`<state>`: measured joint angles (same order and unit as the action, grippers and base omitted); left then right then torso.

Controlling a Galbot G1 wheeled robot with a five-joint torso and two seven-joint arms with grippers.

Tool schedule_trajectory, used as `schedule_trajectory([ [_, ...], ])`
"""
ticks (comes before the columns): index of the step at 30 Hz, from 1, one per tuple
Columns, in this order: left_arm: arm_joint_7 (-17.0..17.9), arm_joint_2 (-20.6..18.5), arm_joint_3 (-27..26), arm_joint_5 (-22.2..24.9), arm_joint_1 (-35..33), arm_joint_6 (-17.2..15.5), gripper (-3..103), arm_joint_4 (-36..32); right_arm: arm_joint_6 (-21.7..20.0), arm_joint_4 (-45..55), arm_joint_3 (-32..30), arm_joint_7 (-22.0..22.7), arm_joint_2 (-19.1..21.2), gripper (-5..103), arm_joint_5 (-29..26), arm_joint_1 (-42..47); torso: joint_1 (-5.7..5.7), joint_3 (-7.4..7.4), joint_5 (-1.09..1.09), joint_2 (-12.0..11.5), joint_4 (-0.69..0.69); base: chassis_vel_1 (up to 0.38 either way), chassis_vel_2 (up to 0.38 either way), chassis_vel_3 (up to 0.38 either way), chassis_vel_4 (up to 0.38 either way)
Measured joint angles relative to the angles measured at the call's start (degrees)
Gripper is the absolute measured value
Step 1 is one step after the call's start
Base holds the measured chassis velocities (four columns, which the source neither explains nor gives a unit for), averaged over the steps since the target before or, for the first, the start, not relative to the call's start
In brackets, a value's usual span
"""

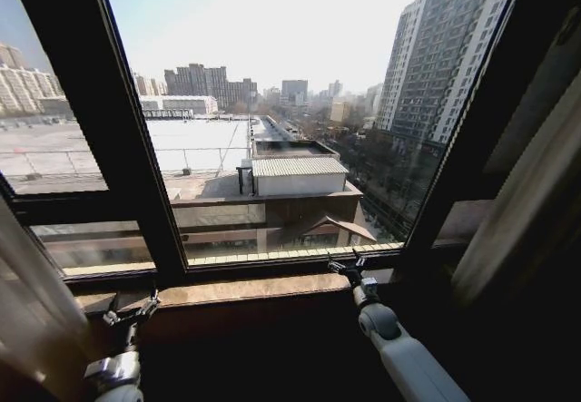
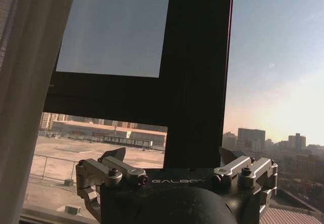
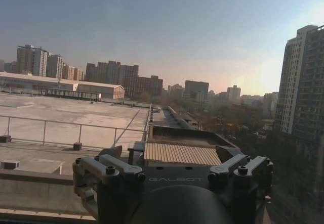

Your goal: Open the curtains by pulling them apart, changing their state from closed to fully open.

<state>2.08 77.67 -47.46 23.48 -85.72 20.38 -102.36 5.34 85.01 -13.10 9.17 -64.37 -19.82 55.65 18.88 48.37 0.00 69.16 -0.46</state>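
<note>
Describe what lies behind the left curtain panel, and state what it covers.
The left curtain is drawn aside at the window's edge. Behind its sheer fabric only faint light shows; whatever frame or wall it covers cannot be made out. Beside it, the black window frame stands uncovered.

Black-framed window (image 1: 136,193), brown sill (image 1: 254,289), sunlit city.

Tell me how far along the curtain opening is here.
Nearly done: the left curtain and right curtain hang at the outer edges, leaving the window uncovered. Nothing is in hand: the left hand and right hand are open, empty, near the sill. Little visibly remains.
</note>
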Motion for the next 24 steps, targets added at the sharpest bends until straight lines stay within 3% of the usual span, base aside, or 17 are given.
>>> schedule_trajectory([
  [24, 0.0, 0.0, 0.0, 0.0, 0.0, 0.0, 100, 0.0, 0.0, 0.0, 0.0, 0.0, 0.0, 100, 0.0, 0.0, -0.01, 0.00, -0.03, 0.0, 0.00, 0.345, 0.351, -0.359, -0.354],
])
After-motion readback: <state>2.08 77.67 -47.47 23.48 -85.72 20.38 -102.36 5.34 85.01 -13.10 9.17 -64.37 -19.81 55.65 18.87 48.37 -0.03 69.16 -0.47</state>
